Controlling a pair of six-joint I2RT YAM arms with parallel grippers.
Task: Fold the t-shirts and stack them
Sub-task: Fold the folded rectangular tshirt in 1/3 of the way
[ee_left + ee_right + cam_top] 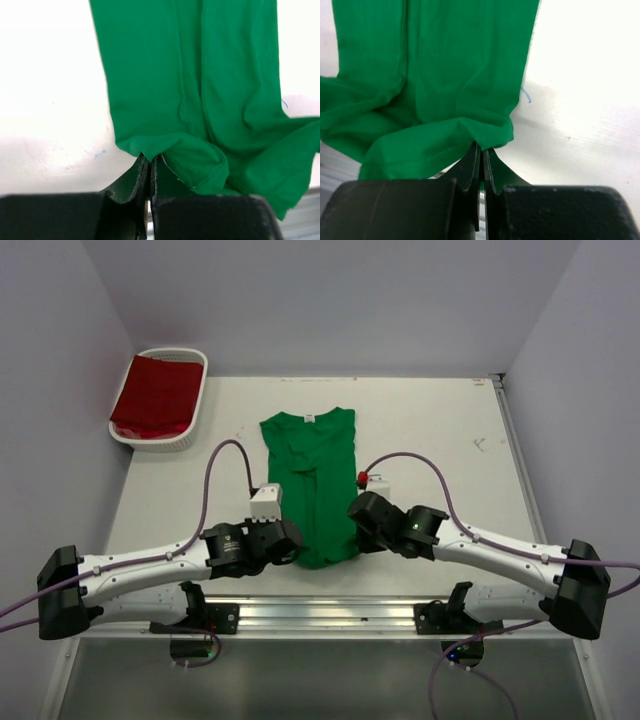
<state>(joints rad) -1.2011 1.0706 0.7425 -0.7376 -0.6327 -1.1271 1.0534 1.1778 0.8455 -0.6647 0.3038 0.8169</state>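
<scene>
White counter between pale walls. The left pincer is clenched on one near hem corner of the bright green cloth t-shirt lying lengthwise mid-counter; the right pincer grips the other. Far left, a dark red cloth shirt fills a white slatted basket.

Matt cloth t-shirt (softly creased).

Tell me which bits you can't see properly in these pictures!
- Top view: the near corners of the green t-shirt are hidden under the left gripper and right gripper.
- Top view: the neck label is too small to read.
- Top view: the red t-shirt fills the basket; its folds hide its shape.
- Wrist views: the top edge cuts off the collar.
</scene>
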